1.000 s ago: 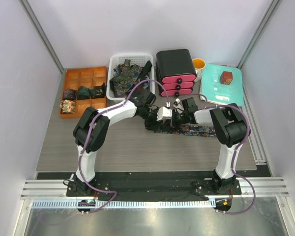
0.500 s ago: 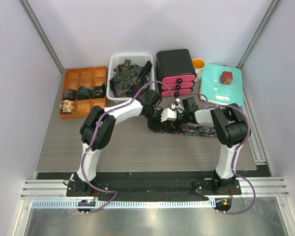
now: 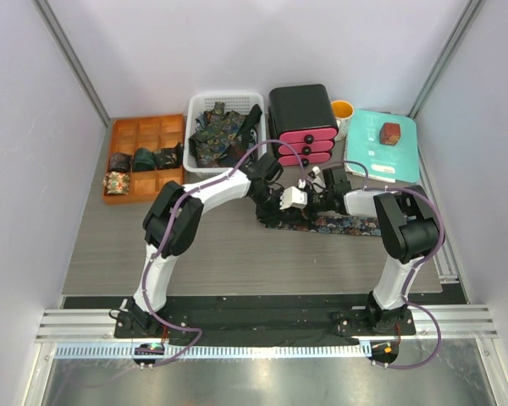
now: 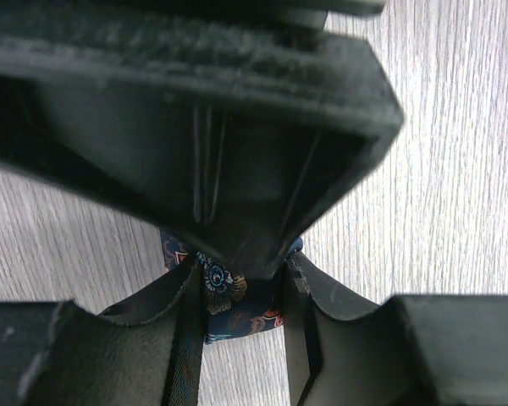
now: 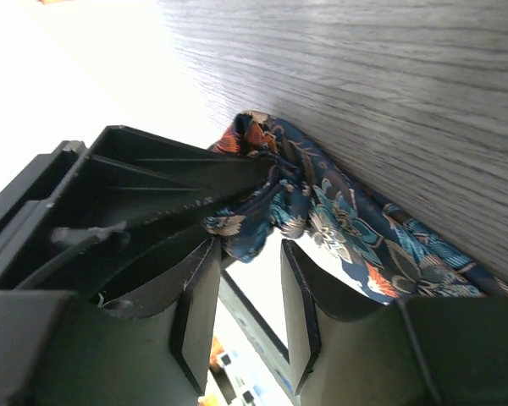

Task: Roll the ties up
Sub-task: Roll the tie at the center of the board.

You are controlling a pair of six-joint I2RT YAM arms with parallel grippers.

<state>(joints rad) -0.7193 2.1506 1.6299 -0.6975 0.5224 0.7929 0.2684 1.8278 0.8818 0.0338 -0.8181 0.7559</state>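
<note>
A dark tie (image 3: 345, 225) with a multicolour floral print lies flat on the grey table, running right from where the two grippers meet. My left gripper (image 3: 291, 200) is shut on its bunched left end; in the left wrist view the patterned fabric (image 4: 233, 306) fills the gap of the gripper (image 4: 241, 264). My right gripper (image 3: 316, 198) faces it from the right, almost touching. In the right wrist view that gripper (image 5: 249, 247) stands open, with nothing between its fingers, and the tie's end (image 5: 262, 199) hangs just past the fingertips.
A white basket (image 3: 196, 106) of loose ties stands at the back. Left of it an orange divided tray (image 3: 144, 133) holds several rolled ties (image 3: 142, 158). A black drawer unit (image 3: 302, 108), an orange cup (image 3: 343, 109) and a teal box (image 3: 374, 156) carrying a small red-brown box (image 3: 390, 133) stand at the back right.
My right gripper has opened and let go of the tie's end. My left gripper has moved down slightly and closed a little on the fabric. The right arm's elbow has swung right.
</note>
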